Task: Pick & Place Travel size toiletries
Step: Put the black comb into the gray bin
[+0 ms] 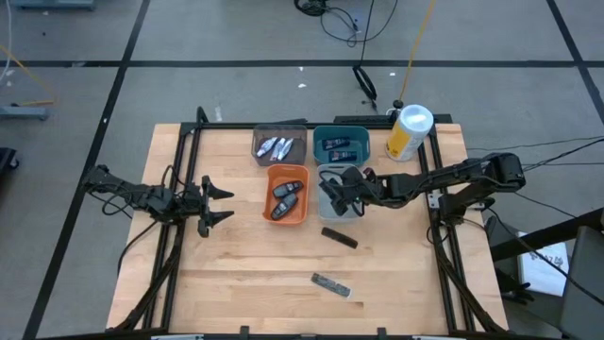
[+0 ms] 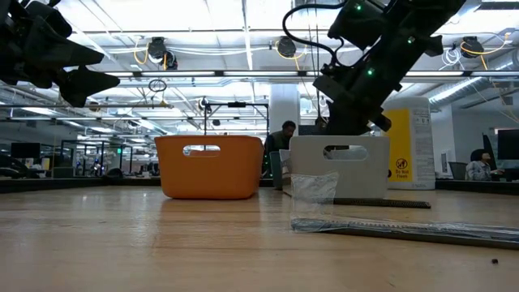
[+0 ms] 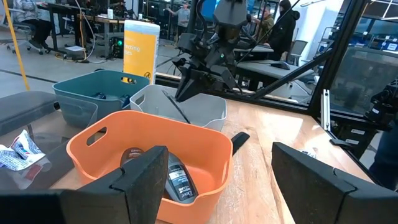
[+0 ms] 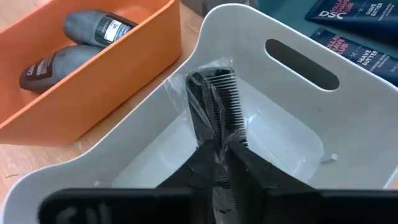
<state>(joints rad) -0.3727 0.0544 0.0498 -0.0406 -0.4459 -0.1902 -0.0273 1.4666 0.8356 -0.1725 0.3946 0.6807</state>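
Black comb (image 4: 214, 102) in clear wrap, teeth showing, held over white bin (image 4: 283, 134) interior by right end effector (image 4: 217, 163), fingers clamped around its middle. Orange bin (image 1: 287, 195) beside it: two dark grey ovals (image 1: 286, 194). Grey bin (image 1: 278, 144): three silvery-white tubes (image 1: 276, 146). Teal bin (image 1: 341, 143): two dark blue tubes (image 1: 341, 144). Black bar (image 1: 339, 236) on bare desk (image 1: 236, 283) just before white bin; wrapped bar (image 1: 330, 284) nearer front edge, open wood around. Left end effector (image 1: 215, 204) hovers left of orange bin, fingers spread, empty.
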